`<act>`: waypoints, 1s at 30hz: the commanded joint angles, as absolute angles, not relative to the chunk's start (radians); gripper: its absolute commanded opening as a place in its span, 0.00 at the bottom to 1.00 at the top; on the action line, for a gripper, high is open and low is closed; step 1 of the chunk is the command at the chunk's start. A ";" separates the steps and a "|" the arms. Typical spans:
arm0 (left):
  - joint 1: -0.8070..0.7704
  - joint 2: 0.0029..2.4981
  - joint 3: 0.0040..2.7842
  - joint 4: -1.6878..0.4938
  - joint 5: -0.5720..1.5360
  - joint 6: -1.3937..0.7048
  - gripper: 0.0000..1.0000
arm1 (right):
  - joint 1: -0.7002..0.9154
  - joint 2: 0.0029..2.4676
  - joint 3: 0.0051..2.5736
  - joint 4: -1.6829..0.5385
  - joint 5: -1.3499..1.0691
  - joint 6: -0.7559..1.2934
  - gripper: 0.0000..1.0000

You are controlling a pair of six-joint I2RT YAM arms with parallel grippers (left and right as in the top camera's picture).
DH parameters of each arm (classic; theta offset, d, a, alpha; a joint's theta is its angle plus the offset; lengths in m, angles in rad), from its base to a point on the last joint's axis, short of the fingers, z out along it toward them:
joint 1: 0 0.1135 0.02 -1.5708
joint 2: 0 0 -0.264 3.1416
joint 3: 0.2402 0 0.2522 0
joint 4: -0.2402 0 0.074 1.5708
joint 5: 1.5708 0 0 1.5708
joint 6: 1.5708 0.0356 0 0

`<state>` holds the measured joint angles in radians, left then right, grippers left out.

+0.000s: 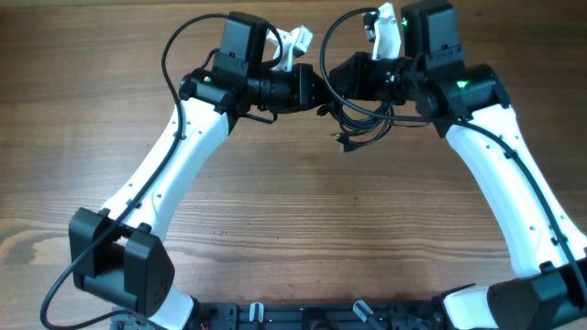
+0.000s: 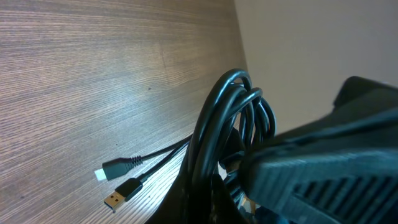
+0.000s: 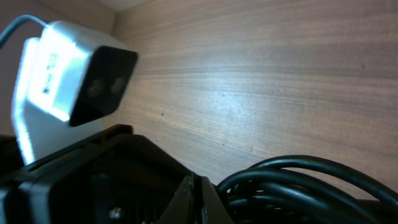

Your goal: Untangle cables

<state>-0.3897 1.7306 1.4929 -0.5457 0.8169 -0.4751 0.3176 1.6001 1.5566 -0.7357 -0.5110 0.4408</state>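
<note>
Cables [image 1: 362, 115] bunched where the two arms' tips meet, at the far middle of the table [image 1: 303, 229].
The black loops stand up in a tight coil, and two plugs [image 2: 115, 169] trail down onto the wood. The left jaws and right jaws both sit right at the bundle, and dark housings hide them; the left is clenched on it, but whether the right is too cannot be told.

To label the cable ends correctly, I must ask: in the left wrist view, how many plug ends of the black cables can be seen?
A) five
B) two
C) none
B: two plug ends show beside the looped cables, a plug with a pale tip and a USB plug with a gold-coloured tip, both over the wooden table.
</note>
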 commanded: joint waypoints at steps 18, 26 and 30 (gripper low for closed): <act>-0.384 1.715 1.507 -0.542 0.824 -0.487 0.04 | 0.310 1.613 1.577 -0.936 -0.193 0.471 0.04; -0.384 1.715 1.507 -0.541 0.849 -0.479 0.04 | 0.309 1.614 1.576 -0.939 -0.007 0.470 0.04; -0.384 1.715 1.507 -0.542 0.846 -0.408 0.04 | 0.309 1.597 1.583 -0.892 -0.156 0.337 0.04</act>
